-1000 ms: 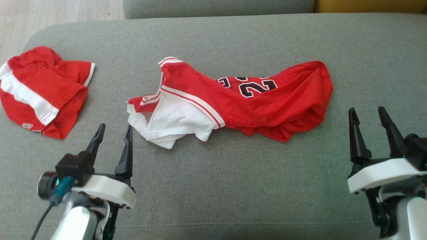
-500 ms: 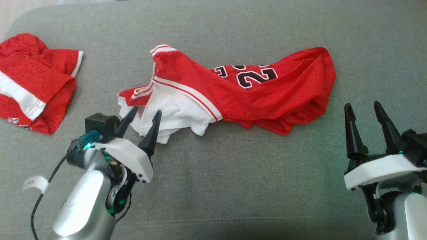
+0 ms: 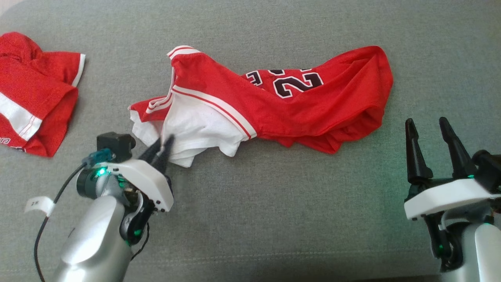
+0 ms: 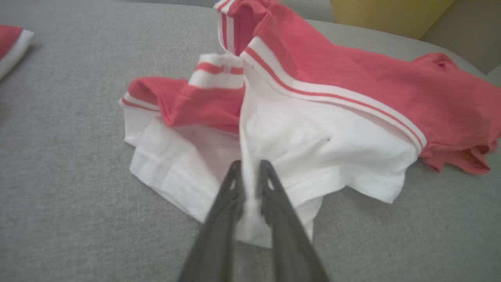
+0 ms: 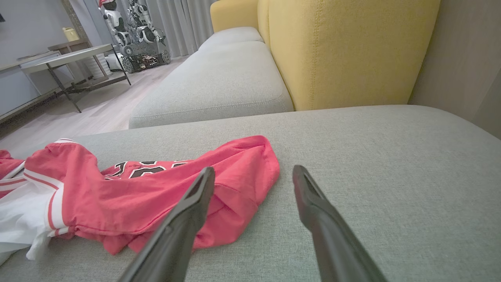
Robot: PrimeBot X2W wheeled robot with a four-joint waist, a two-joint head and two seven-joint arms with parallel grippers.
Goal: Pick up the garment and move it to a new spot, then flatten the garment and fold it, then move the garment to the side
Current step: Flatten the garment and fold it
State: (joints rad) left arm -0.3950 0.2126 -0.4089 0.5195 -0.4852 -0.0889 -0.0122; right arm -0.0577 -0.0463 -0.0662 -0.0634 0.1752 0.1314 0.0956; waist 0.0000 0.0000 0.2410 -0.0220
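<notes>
Silver forearms (image 3: 94,239), white wrist plates (image 3: 145,180), dark claw fingers (image 3: 414,152), black cable (image 3: 37,256).

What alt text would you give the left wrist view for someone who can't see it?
The left gripper, its two dark fingers nearly together, pinches a fold of white cloth at the near edge of a crumpled red and white garment. The garment lies on a grey sofa cushion.

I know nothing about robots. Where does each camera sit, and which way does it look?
Head view: on the head, looking down at the jersey on a cushion; left pincer, right pincer show.
Left wrist view: on that wrist, looking along its fingers, closed on the jersey's white cloth.
Right wrist view: on that wrist, looking past its spread fingers toward a yellow backrest.
All three share the jersey.
</notes>
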